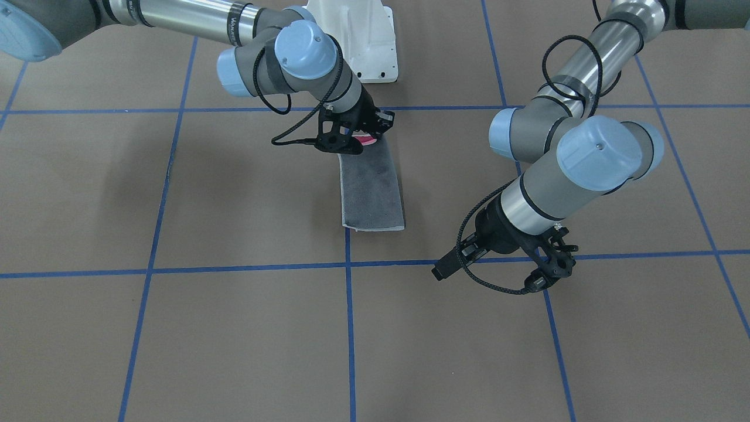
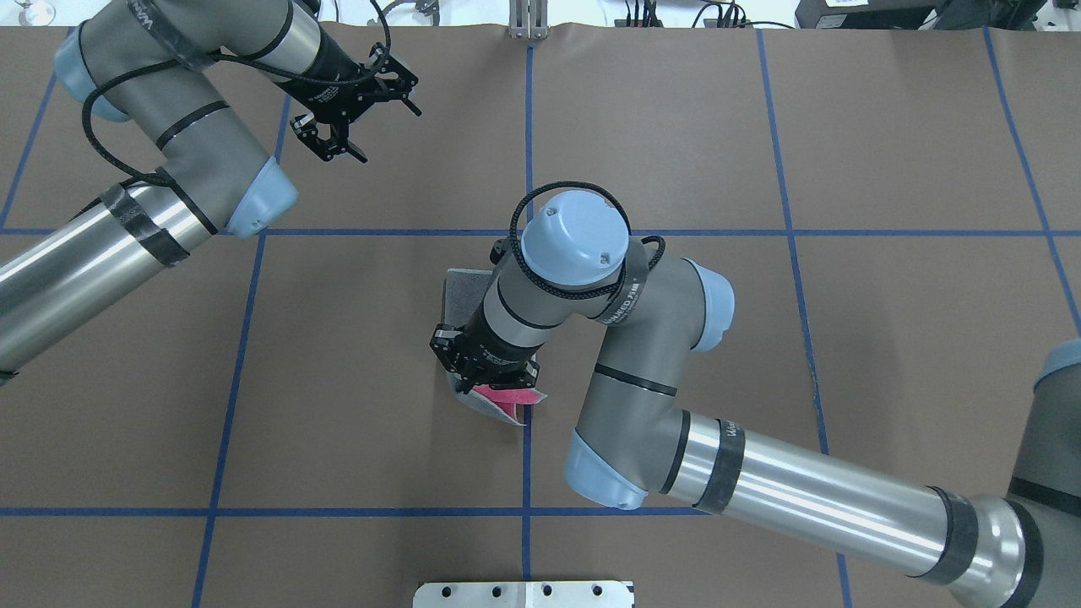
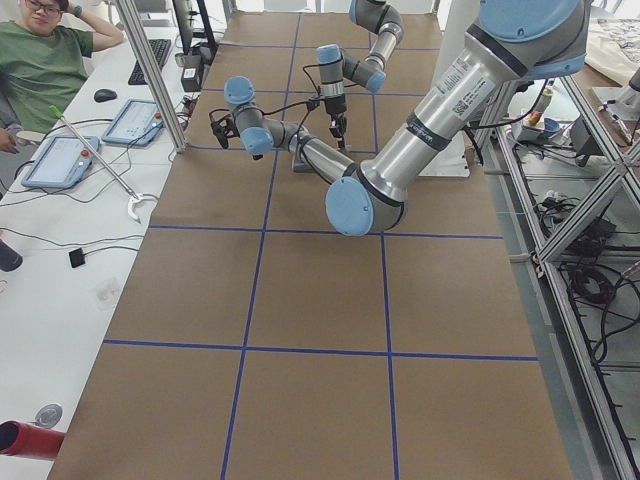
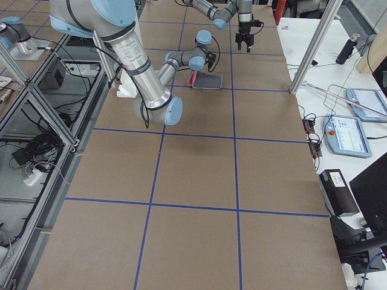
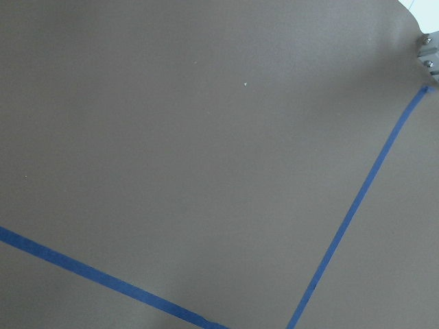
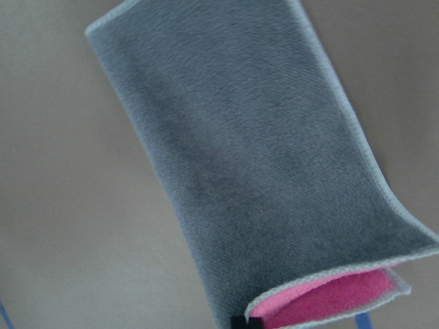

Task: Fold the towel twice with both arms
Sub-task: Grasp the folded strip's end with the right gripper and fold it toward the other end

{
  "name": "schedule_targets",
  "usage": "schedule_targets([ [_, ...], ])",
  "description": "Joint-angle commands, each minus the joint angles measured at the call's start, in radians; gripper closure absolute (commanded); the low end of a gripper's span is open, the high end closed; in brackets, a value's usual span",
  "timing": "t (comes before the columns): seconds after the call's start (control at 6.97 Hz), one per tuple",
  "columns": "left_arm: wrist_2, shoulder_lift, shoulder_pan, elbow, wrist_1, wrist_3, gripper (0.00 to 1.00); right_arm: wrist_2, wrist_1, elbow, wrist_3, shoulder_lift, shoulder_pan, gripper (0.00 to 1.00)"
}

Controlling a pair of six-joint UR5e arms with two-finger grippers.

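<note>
In front of the white pedestal base [image 1: 363, 41], on the brown desk [image 1: 234, 328] marked with a grid of blue tape [image 1: 350, 328], lies the towel [image 1: 372, 187], folded into a narrow strip with its dark grey face outward and a light grey stitched border along the edges. The strip runs straight away from the base, and its far end rests flat on the desk. The end nearest the base is raised off the surface, and the pink inner face shows between the layers there in the overhead and right wrist views. The right arm [image 2: 591, 279] reaches out from the base side and bends down over that raised end; the right jaws are clenched on the towel at the near end, a black fingertip just visible against the pink at the frame edge of the right wrist view. The left arm [image 2: 194, 143] stands well apart from the towel, farther from the base than the strip's far end and off to the robot's left side. The left jaws are released, fingers spread with nothing between them, held above bare desk. The left wrist view shows brown surface crossed by two tape lines and a metal bracket at the desk's edge
</note>
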Motion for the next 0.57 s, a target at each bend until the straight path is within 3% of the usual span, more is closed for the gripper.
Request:
schedule_targets([
  [0.0,-0.001,0.003,0.000,-0.002,0.000,0.000,0.00,-0.009,0.124,-0.085,0.001,0.031,-0.002,1.00],
  [0.14,0.000,0.003,0.000,-0.002,0.000,0.000,0.00,-0.009,0.127,-0.082,0.001,0.035,-0.001,0.01],
  [0.43,0.002,0.004,0.000,0.000,0.000,0.018,0.00,-0.011,0.129,-0.029,0.022,0.032,0.007,0.00],
])
